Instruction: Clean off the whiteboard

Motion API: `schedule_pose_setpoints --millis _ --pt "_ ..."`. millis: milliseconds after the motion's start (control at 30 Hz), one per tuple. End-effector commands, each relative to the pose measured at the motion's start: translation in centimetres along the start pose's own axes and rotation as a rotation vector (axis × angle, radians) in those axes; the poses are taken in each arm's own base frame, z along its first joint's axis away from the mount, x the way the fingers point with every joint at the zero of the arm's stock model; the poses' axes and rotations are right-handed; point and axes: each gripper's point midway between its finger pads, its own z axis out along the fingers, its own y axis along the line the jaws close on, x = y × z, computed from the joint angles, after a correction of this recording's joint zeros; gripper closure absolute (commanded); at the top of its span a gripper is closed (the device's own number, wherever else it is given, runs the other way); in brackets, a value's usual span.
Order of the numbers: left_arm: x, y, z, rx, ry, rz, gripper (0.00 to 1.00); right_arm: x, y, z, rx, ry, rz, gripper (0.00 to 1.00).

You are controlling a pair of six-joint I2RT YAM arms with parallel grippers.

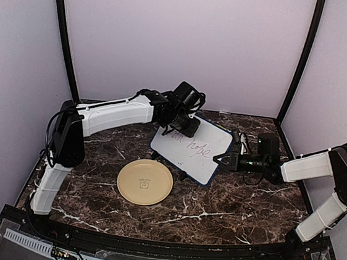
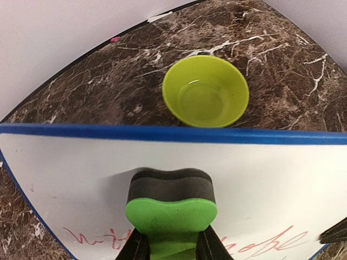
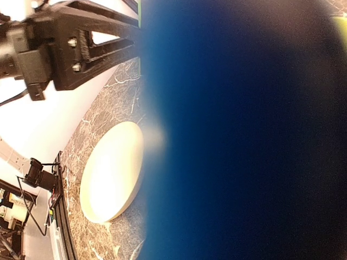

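- Left gripper (image 2: 172, 248): jaws clamped on green bone-shaped foam eraser (image 2: 171, 212), dark pad flat against the upper board face, or just off it.
- Small white rectangular whiteboard with thin blue frame (image 1: 202, 161): propped tilted mid-table on dark marbled tabletop (image 1: 228, 204), between both arms; red scrawled writing (image 2: 271, 242) unwiped on the eraser's near side.
- Best done so: keep pad flat, press lightly, sweep across the lettering in overlapping passes, avoid tipping the board.
- Right gripper (image 1: 228, 158): jaws together on the board's right edge, apparently steadying it; brace firmly against each stroke.
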Motion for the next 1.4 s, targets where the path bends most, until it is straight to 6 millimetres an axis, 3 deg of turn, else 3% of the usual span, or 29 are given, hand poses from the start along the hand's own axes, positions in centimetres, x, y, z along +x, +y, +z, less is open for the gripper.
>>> schedule_pose_setpoints --millis 0,333,500,633,900,1167,1367 --pt "-0.3 -6.4 1.0 0.103 -0.042 0.091 1.0 0.9 1.2 0.6 -0.023 0.036 -0.142 1.0" --pt "2.7 -12.8 1.4 0.21 0.009 0.161 1.0 0.8 1.3 0.8 -0.025 0.038 -0.146 1.0" --pt "4.4 -14.2 1.8 0.197 0.05 0.241 1.0 0.9 1.3 0.8 -0.025 0.04 -0.146 1.0" --pt "3.9 -13.3 1.8 0.14 0.047 0.252 1.0 0.9 1.4 0.9 -0.027 0.041 -0.147 1.0" --pt "-0.3 -8.8 1.0 0.044 -0.023 0.134 1.0 1.1 1.5 1.1 -0.023 0.05 -0.154 1.0" --pt "-0.8 -7.8 1.0 -0.005 -0.04 0.091 1.0 1.2 1.5 1.2 -0.018 0.056 -0.16 1.0" --pt "-2.7 -6.8 -0.2 -0.031 -0.093 0.044 1.0 1.4 1.4 1.2 -0.015 0.059 -0.162 1.0"
